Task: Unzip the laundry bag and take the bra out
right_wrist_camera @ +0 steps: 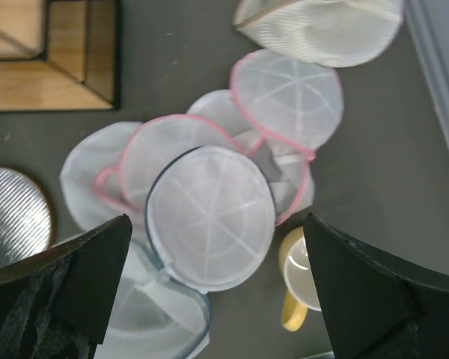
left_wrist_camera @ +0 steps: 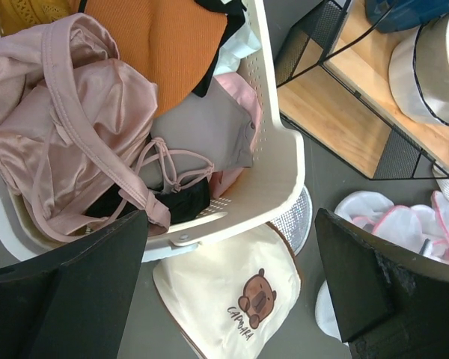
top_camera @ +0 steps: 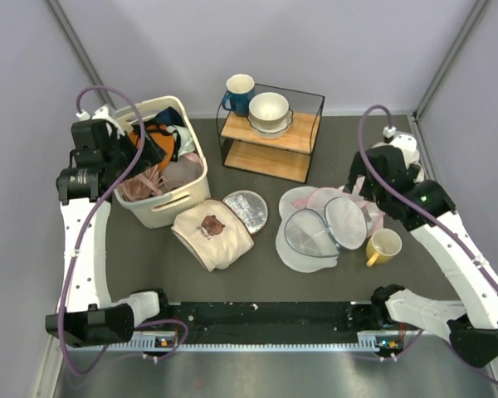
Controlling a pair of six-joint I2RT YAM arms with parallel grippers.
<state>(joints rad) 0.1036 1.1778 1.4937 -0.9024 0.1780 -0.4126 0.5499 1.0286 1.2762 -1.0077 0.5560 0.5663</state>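
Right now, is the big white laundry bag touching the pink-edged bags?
Touching. The right wrist view shows the laundry bag lying over a pink-edged bag, covering part of its rim.

The laundry bag (right_wrist_camera: 209,217) is fine see-through white mesh. In the matt, perforated cream plastic basket (left_wrist_camera: 284,172) the bra (left_wrist_camera: 67,142) has a soft satin sheen. The shelf (top_camera: 261,157) is smooth wood in thin black metal; the tabletop (top_camera: 257,282) is matt dark grey.

Both arms aloft — jaws wide open
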